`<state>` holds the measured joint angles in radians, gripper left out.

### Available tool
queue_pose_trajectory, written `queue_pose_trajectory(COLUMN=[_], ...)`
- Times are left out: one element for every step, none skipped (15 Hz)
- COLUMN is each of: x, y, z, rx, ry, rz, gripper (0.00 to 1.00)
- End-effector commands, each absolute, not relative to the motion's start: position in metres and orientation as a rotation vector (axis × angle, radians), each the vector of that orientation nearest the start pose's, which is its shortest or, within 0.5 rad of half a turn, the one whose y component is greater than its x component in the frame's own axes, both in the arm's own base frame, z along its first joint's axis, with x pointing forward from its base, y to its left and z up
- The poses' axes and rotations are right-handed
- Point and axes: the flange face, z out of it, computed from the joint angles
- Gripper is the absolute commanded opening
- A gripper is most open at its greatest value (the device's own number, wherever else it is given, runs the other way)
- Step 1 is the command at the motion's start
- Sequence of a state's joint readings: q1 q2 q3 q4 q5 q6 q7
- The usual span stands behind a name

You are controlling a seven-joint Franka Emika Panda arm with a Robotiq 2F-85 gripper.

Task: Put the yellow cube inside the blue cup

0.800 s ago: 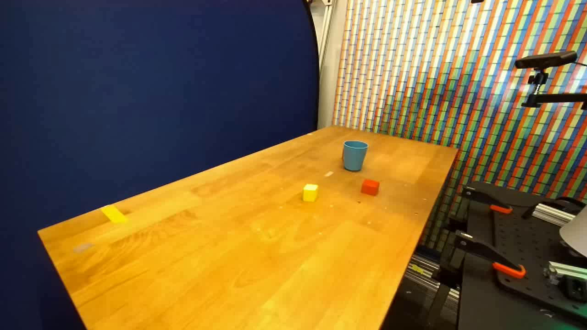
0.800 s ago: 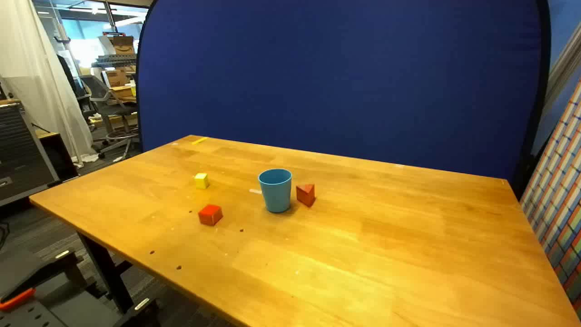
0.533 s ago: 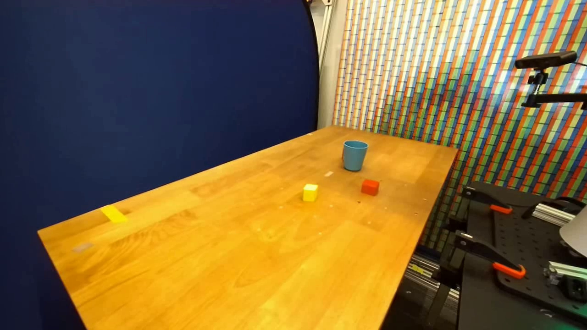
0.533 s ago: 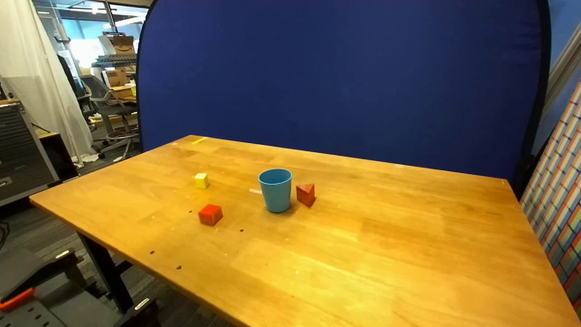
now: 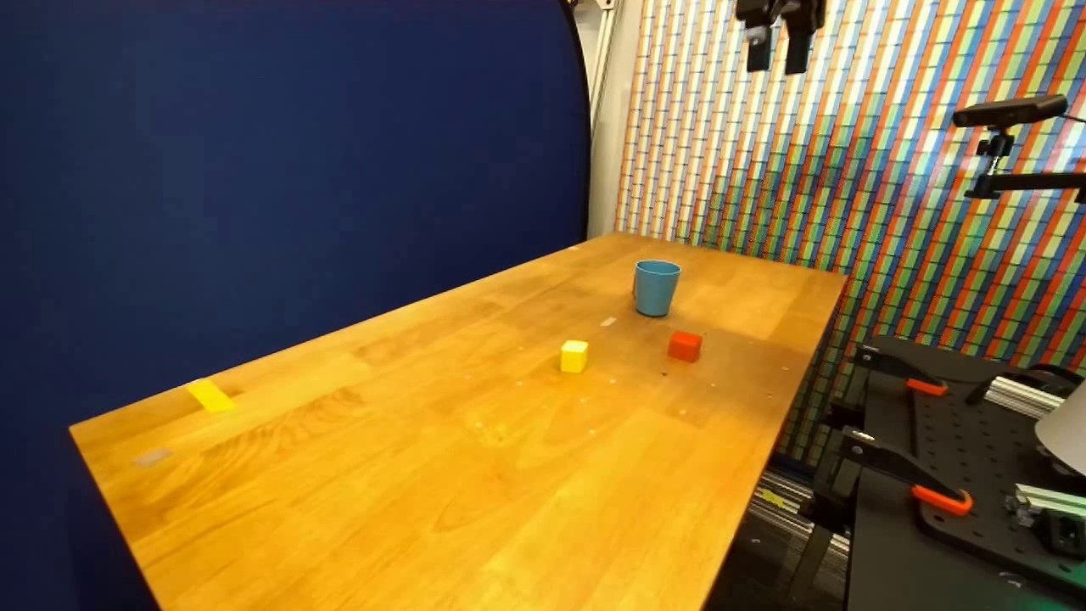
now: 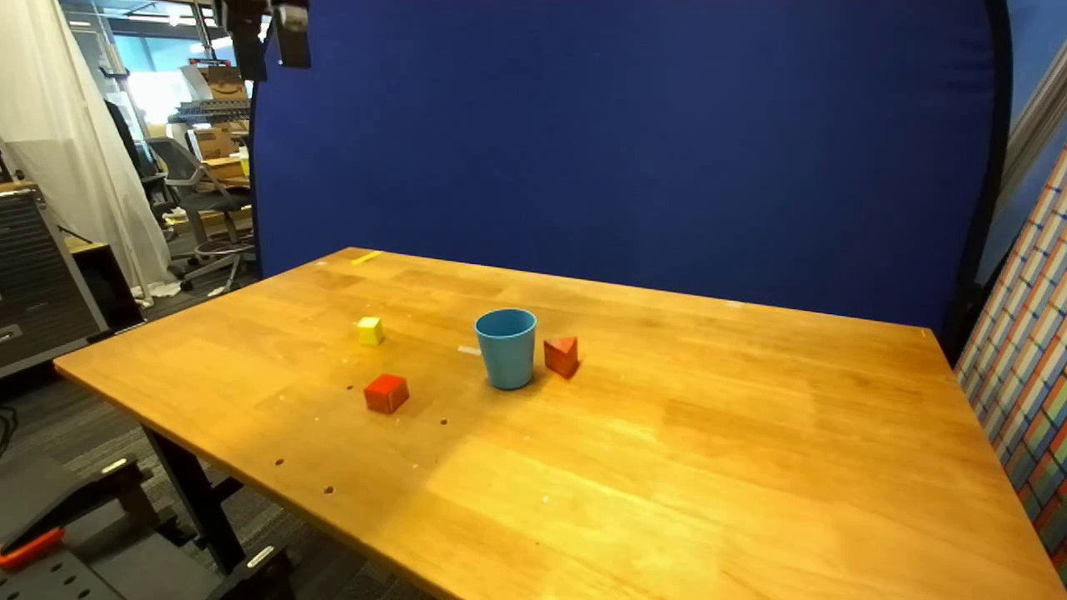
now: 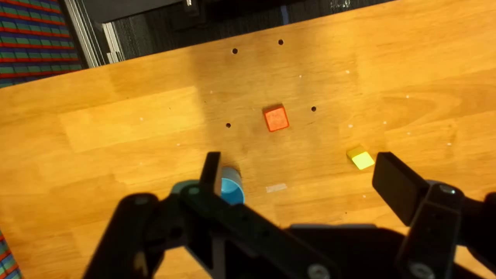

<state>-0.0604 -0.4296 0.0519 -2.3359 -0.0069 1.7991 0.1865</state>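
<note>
The yellow cube (image 5: 573, 357) rests on the wooden table in both exterior views (image 6: 370, 332). In the wrist view the yellow cube (image 7: 360, 158) shows close to the right fingertip in the picture, far below it. The blue cup (image 6: 508, 354) stands upright on the table and also shows in an exterior view (image 5: 656, 290). In the wrist view the blue cup (image 7: 232, 190) is partly hidden by the left finger; the part of its inside that shows is bare. My gripper (image 5: 777, 61) is open with nothing between its fingers, high above the table, also at the top of an exterior view (image 6: 275, 65).
A red block (image 6: 387, 394) lies on the table near the cup and cube. A red triangular block (image 6: 562, 357) stands close beside the cup, mostly hidden elsewhere. A black side table with clamps (image 5: 916, 458) adjoins the table edge. A camera on an arm (image 5: 1010, 110) stands beyond it.
My gripper has come into view at the top of both exterior views, and a shadow has moved over the table around the red block. The cube, cup and blocks have not moved.
</note>
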Motion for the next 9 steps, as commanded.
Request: queue_pose_trajectory(x=[0.472, 0.485, 0.498, 0.511, 0.521, 0.528, 0.534, 0.54, 0.545], y=[0.042, 0.055, 0.068, 0.081, 0.093, 0.102, 0.112, 0.118, 0.124], z=[0.436, 0.417, 0.398, 0.379, 0.36, 0.342, 0.325, 0.307, 0.293], rx=[-3.161, -3.163, -3.164, -3.161, -3.153, -3.132, -3.123, -3.109, -3.103], ry=[0.291, 0.286, 0.281, 0.284, 0.289, 0.292, 0.301, 0.306, 0.312], rz=[0.255, 0.281, 0.305, 0.324, 0.351, 0.368, 0.406, 0.441, 0.473], gripper=[1.0, 1.0, 1.0, 1.0, 1.0, 1.0, 1.0, 1.0, 1.0])
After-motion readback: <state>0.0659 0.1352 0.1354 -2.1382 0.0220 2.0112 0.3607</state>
